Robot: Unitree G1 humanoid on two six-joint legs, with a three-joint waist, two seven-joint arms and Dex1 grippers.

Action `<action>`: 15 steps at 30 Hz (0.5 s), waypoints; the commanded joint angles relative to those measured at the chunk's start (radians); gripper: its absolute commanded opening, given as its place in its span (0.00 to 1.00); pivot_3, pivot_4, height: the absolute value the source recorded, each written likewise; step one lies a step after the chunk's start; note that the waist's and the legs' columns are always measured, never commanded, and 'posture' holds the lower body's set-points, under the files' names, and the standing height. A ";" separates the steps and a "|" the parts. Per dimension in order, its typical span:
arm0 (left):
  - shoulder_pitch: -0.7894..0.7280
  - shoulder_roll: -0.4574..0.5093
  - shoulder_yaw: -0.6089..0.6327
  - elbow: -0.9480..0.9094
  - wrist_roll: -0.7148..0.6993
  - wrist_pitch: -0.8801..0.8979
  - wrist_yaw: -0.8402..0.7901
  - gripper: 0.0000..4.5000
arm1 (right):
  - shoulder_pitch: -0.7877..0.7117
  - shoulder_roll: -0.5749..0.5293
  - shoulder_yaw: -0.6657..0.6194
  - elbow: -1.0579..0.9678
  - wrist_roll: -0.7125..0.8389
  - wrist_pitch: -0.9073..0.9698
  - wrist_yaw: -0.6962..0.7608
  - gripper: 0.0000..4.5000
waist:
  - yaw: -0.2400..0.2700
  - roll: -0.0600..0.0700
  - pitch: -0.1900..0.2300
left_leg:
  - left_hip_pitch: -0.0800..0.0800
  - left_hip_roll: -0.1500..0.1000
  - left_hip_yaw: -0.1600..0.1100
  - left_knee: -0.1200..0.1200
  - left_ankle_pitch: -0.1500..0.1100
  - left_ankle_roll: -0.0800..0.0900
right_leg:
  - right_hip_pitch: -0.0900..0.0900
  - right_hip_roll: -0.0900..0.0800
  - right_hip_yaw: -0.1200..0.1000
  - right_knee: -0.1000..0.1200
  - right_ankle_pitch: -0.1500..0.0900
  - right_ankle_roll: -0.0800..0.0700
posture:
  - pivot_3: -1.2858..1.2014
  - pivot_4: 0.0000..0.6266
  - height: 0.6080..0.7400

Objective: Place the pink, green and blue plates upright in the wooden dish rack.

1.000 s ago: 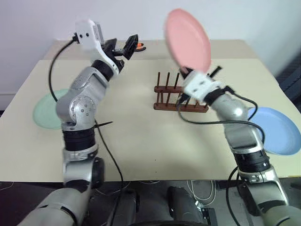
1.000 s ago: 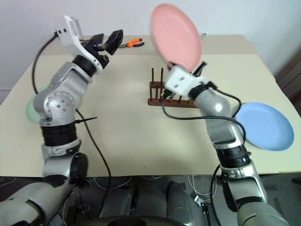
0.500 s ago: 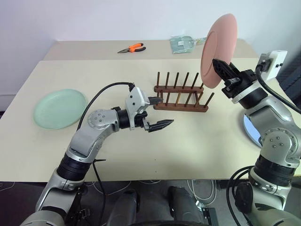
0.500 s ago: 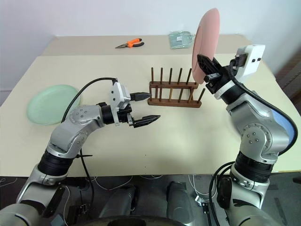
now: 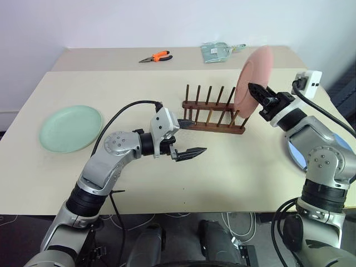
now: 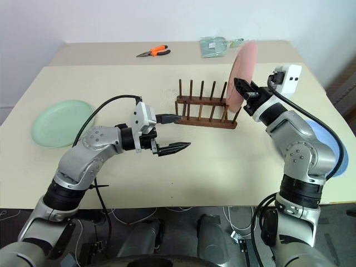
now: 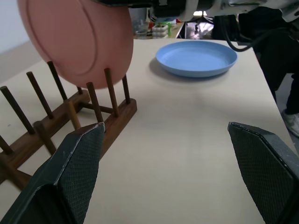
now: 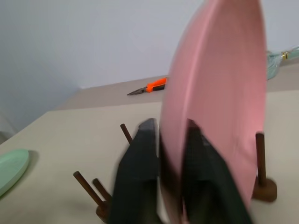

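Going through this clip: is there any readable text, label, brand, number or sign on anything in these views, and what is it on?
No text can be read.
Clear packet at the table's far edge: may carry print, too small to read.
Pink plate, green plate, blue plate, wooden dish rack, orange-handled pliers: no markings visible.
Items beyond the table in the left wrist view: too blurred to read.

Over the last second the right claw [image 5: 257, 99] swung the pink plate [image 5: 253, 79] from high and tilted down to stand on edge at the right end of the wooden dish rack [image 5: 213, 114], while the left claw [image 5: 188, 138] dropped from high above the desk [image 5: 167, 83] to hover, wide apart, just before the rack.
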 commanded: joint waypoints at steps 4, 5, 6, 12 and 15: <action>0.005 -0.005 0.044 0.014 0.018 0.000 0.034 1.00 | -0.048 -0.086 0.031 -0.011 -0.150 -0.185 -0.011 0.91 | 0.001 0.000 0.000 | 0.000 0.000 0.000 0.000 0.000 0.000 | 0.000 0.000 0.000 0.000 0.000 0.000 | 0.52 0.24 1.00; 0.009 -0.005 0.062 0.029 0.028 -0.008 0.057 1.00 | -0.052 -0.109 0.028 -0.005 -0.186 -0.224 -0.015 0.91 | 0.002 0.000 0.000 | 0.000 0.000 0.000 0.000 0.000 0.000 | 0.000 0.000 0.000 0.000 0.000 0.000 | 0.52 0.24 1.00; 0.011 -0.006 0.075 0.039 0.035 -0.014 0.074 1.00 | -0.055 -0.125 0.027 0.000 -0.211 -0.252 -0.017 0.91 | 0.002 0.000 0.000 | 0.000 0.000 0.000 0.000 0.000 0.000 | 0.000 0.000 0.000 0.000 0.000 0.000 | 0.52 0.24 1.00; -0.007 -0.006 0.310 0.212 0.127 -0.043 0.367 1.00 | -0.119 -0.228 0.089 -0.043 -0.317 -0.381 0.026 1.00 | -0.005 0.000 0.000 | 0.001 0.000 0.000 0.000 0.000 0.000 | 0.000 0.000 0.000 0.000 0.000 0.000 | 0.52 0.24 1.00; -0.041 -0.015 0.461 0.287 0.148 0.014 0.572 1.00 | -0.142 -0.230 0.221 -0.125 -0.332 -0.391 0.111 1.00 | -0.010 0.001 0.001 | 0.001 0.001 0.000 -0.001 0.000 0.000 | -0.001 0.001 0.000 0.000 0.000 0.001 | 0.52 0.24 1.00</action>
